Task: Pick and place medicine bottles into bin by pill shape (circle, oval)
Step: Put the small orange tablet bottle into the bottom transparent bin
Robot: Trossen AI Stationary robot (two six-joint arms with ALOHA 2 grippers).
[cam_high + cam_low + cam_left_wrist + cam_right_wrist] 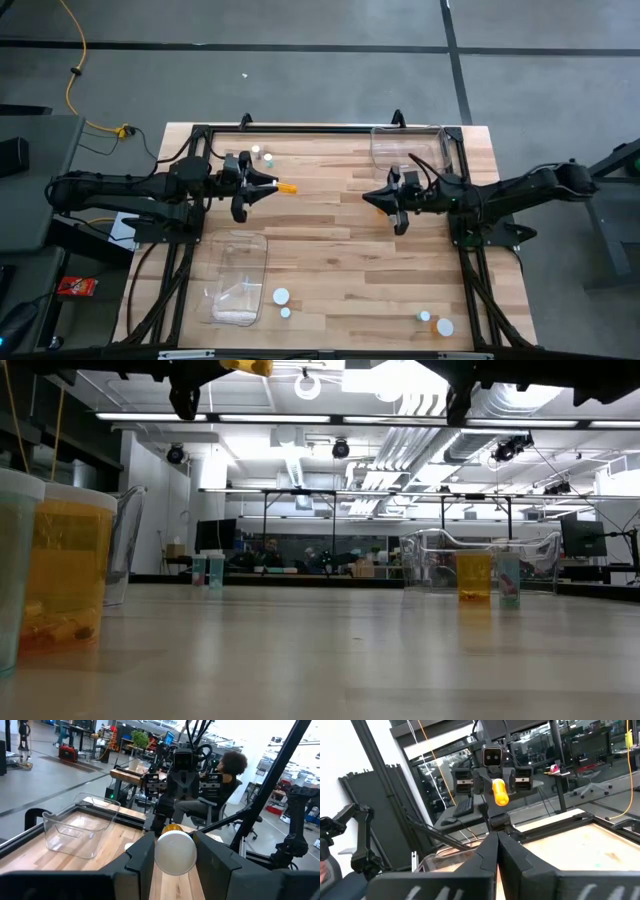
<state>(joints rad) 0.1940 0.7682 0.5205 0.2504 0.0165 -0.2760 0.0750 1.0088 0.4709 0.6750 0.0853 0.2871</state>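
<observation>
A small orange medicine bottle (287,187) with a white cap is held above the table, a little left of its middle, by my left gripper (272,186), which is shut on it. Facing it from the right, my right gripper (372,198) is shut with nothing in it, a stretch of bare table between the two. In the right wrist view the bottle's orange body (500,793) sticks out toward my right gripper (496,838). Other bottles stand on the table: two at far left (261,154), two near the front (283,302) and two at the front right (436,322). My left gripper pinches the bottle's white cap end (161,856) between its two fingers. The fingers lie level, pointing toward the table's right, and the bottle lies along them. Its orange body (289,187) sticks out past the fingertips. The bottle is lifted clear of the table.
One clear bin (410,150) stands at the far right, beside my right arm. Another clear bin (238,278) stands at the near left. The wooden table has a black frame along its left, right and far edges (300,128).
</observation>
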